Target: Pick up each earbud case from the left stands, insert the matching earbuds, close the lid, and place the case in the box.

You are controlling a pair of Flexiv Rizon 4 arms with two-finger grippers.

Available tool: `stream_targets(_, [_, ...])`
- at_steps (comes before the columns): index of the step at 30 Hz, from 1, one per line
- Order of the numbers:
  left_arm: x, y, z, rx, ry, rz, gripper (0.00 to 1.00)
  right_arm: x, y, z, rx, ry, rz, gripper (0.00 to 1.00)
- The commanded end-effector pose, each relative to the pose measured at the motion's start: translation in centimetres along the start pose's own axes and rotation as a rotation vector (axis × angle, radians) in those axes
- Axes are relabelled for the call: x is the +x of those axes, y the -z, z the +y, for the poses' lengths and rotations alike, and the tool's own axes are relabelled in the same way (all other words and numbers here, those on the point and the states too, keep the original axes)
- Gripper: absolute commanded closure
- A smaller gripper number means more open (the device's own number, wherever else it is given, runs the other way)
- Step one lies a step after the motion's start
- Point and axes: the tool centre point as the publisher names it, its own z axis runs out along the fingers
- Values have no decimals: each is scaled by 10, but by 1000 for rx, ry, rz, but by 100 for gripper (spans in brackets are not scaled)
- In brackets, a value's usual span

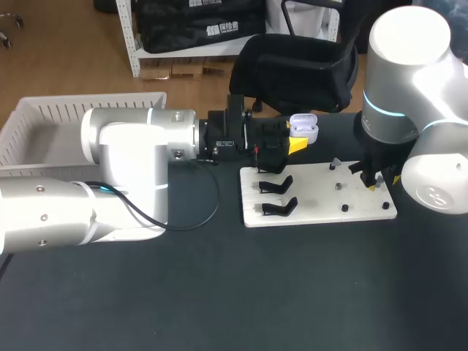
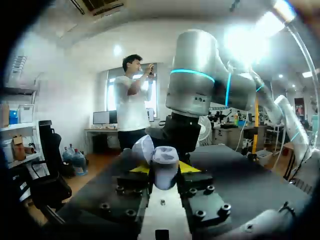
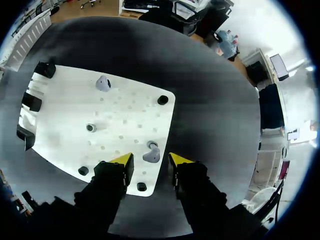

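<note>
Right jaws spread over an earbud (image 3: 151,155)
It lies just below, between the tips, on the white board (image 3: 65,115) — left jaws pinch the open case (image 2: 165,165) nearby.

Air above the black stands (image 1: 276,184) being filled by the left gripper (image 2: 164,169) clamped on the earbud case (image 1: 303,128), board's (image 1: 314,191) middle being left open, right gripper's (image 3: 148,161) wide finger gap being taken by an earbud (image 3: 151,155).

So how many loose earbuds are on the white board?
2. The first earbud sits at the back edge of the white board; the second earbud lies between the right gripper's open fingers. Any in the case would be hidden.
</note>
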Motion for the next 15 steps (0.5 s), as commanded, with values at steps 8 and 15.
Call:
stream_targets(8, [1, 0, -2, -8, -3, -4, 100, 2, 0, 1, 3, -17, -4, 62])
stream_targets(15, [1, 0, -2, -8, -3, -4, 100, 0, -1, 1, 0, -24, -8, 63])
